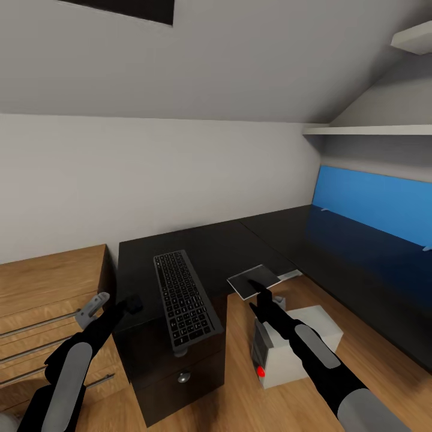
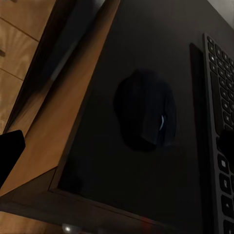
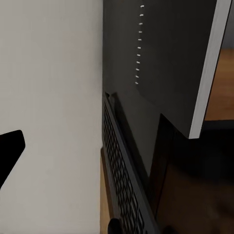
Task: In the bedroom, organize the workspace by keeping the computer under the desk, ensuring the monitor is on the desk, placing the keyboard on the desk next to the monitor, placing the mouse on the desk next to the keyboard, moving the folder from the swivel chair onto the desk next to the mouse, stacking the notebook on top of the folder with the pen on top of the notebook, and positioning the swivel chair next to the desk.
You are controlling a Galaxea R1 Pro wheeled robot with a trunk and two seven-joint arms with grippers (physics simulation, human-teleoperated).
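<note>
the keyboard (image 1: pixel 185 300) lies along the black drawer cabinet (image 1: pixel 180 366) top's right edge, a dark mouse (image 2: pixel 145 116) beside it (no readable writing). right gripper (image 1: pixel 262 295) is open and empty near the notebook (image 1: pixel 255 281); left gripper's (image 1: pixel 129 305) state is unclear.

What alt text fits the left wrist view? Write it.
A dark mouse sits on a black cabinet top, with the keyboard lying alongside it. Wood floor shows past the cabinet's edge.
</note>
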